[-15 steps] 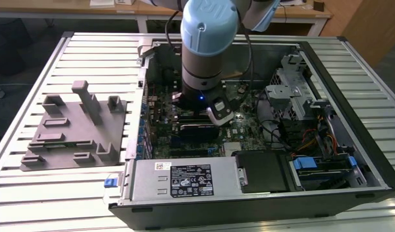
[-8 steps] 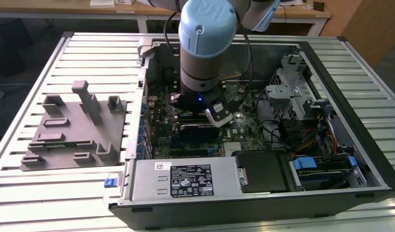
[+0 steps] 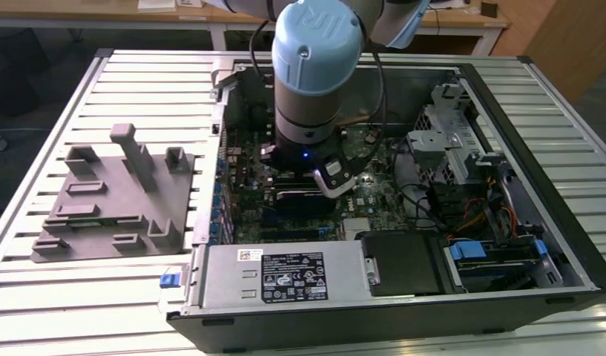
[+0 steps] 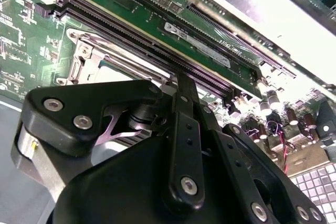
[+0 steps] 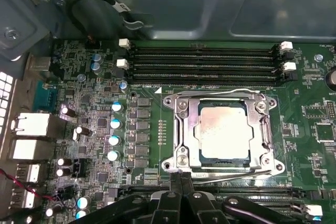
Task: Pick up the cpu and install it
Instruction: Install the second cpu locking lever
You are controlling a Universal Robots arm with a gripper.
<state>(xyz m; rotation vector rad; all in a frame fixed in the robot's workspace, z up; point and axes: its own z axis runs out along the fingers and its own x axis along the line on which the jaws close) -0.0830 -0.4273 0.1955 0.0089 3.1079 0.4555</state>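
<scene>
While the arm (image 3: 317, 67) hangs over the open PC case (image 3: 570, 245), the scene logs as follows, largest item first.

1. Slatted metal table (image 3: 85, 311): qty 1. Carries the case and the fixture.
2. PC case: qty 1, lying on its side, lid off, interior exposed. Arm enters it approx. centre in the exterior view.
3. Grey fixture (image 3: 115, 200): qty 1, on the table at 9 o'clock of the case in the exterior view, just beside it.
4. Power supply (image 3: 282, 274): qty 1, silver box w/ label, at 6 o'clock of the arm in the exterior view.
5. Green motherboard (image 5: 84, 103): qty 1, on the case floor.
6. Memory slots (image 5: 205, 64): one bank of 4 long black slots running alongside the socket in the first wrist view; a second bank on the opposite side, partly hidden by the gripper, count not determinable.
7. Socket frame (image 5: 181, 129): qty 1, metal, w/ wire levers along its edges.
8. Cpu (image 5: 223, 129): qty 1, silvery top, lying flat inside the socket frame.
9. Blue-topped capacitors (image 5: 114, 132): 4 in a row near the socket.

Gripper (image 5: 181, 178): fingers pressed together, nothing between them; tips just beside the frame's edge, apart from the cpu.
</scene>
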